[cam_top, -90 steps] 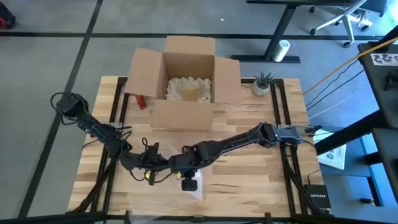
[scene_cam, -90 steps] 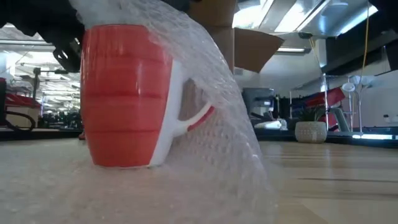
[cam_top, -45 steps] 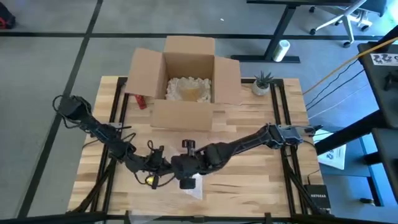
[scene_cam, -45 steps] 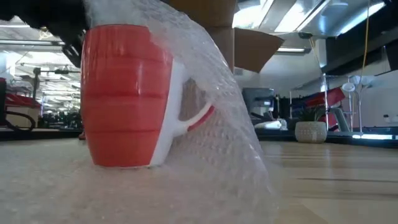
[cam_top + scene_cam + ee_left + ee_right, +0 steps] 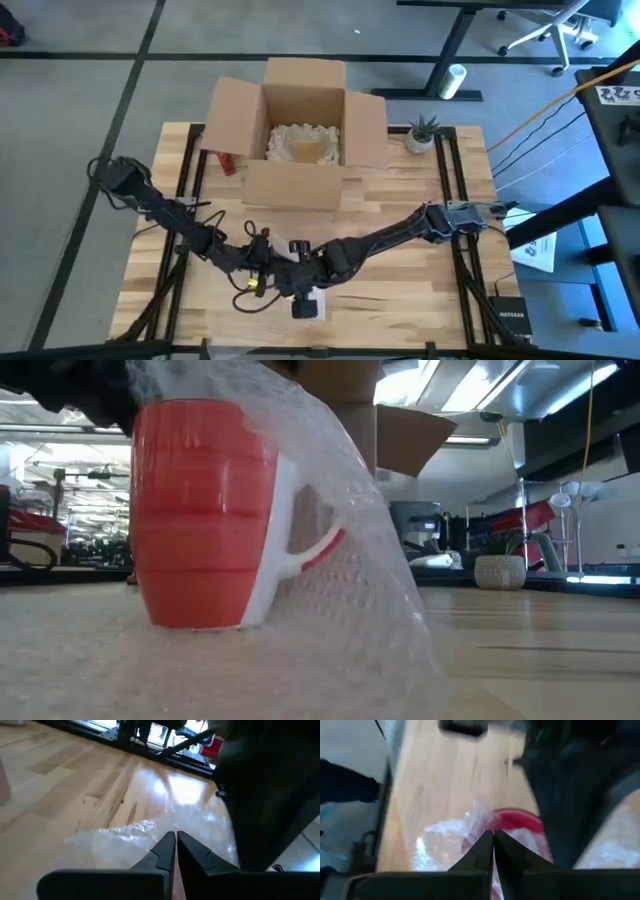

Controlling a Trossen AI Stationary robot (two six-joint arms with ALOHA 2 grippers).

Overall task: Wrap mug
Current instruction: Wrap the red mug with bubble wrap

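"NETGEAR" on the small black box at the table's near right corner (barely legible)

A: We log the mug as red-orange with ribbed horizontal bands, white handle edged in red.

B: We note the bubble wrap as clear, dotted with small bubbles.

A: Table is light wood, streaked grain. Cardboard box is plain brown, with off-white packing inside.

B: We mark both arms black, the little plant pot pale with green leaves.
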